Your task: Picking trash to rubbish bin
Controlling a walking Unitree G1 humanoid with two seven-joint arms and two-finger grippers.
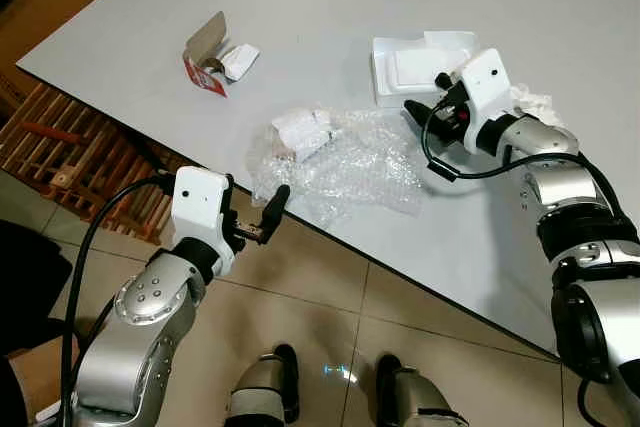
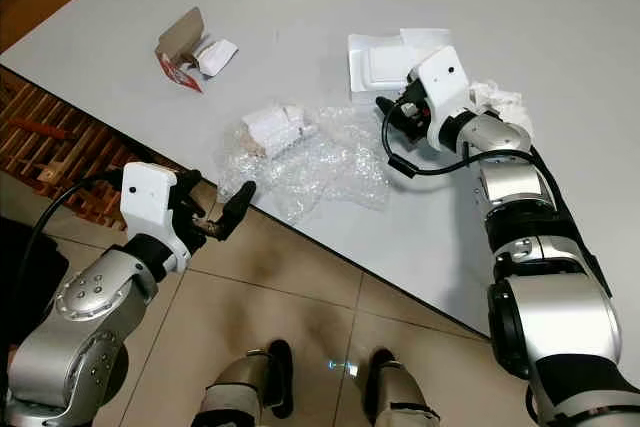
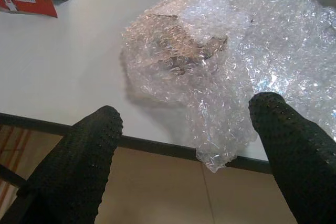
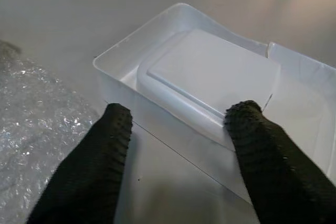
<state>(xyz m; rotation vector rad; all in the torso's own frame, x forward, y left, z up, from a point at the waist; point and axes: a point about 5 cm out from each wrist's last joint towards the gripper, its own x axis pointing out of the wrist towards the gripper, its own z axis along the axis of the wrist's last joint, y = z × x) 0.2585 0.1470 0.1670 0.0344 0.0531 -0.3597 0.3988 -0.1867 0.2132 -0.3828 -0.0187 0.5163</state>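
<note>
R gripper (image 4: 178, 124) fingers spread, lined up on white tray (image 1: 395, 52) rim for pickup; L gripper (image 3: 184, 129) spread, empty, facing bubble wrap (image 1: 350, 162) at table edge.

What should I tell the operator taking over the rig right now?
Left gripper: open, empty, at the table's near edge, facing the bubble wrap.
Right gripper: open, empty, over the table, fingers at the white plastic tray.
Also on the table: torn cardboard packet at the far left, crumpled tissue beside the right arm.
Done: nothing picked up.
Left: all the trash; no bin in sight.
</note>
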